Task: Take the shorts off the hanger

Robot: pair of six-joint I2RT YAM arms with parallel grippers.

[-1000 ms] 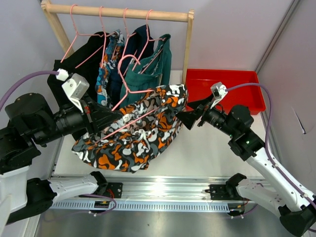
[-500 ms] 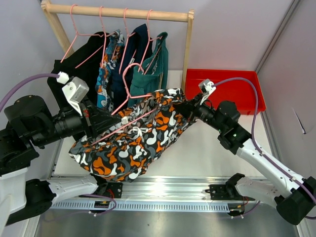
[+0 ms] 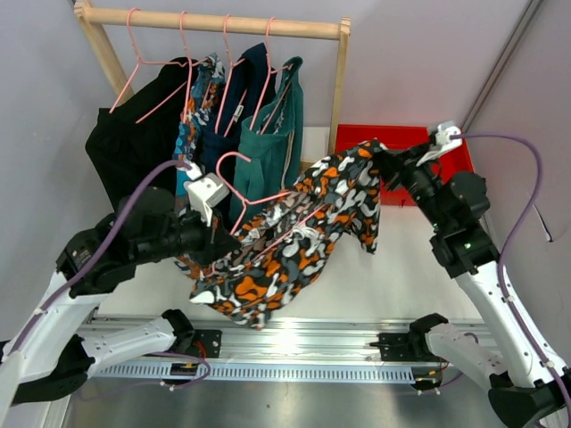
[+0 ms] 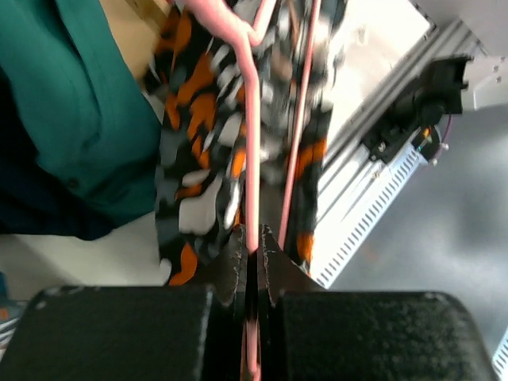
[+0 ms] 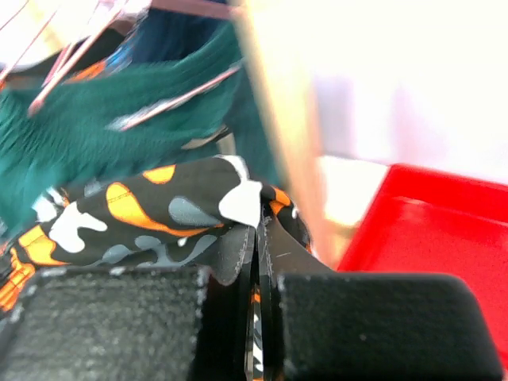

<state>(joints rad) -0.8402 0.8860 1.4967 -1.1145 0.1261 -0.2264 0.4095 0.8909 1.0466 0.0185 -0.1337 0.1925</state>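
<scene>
Progress early: black-orange-white shorts (image 3: 294, 241) off wooden rail (image 3: 214, 20), slung mid-bench on pink hanger (image 4: 252, 119), not yet freed. Left gripper (image 4: 252, 242): jaws shut on hanger wire. Right gripper (image 5: 255, 230): jaws pinching shorts fabric toward 2 o'clock. Other four pairs (image 3: 268, 160) hanging at 11 o'clock. Waistband attachment hidden; right wrist view blurred.

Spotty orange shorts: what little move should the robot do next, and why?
Probably pull the right end effector rightward, toward the red bin: it grips the patterned shorts, the left end effector pinches the pink hanger, and fabric hangs across its wire.
</scene>
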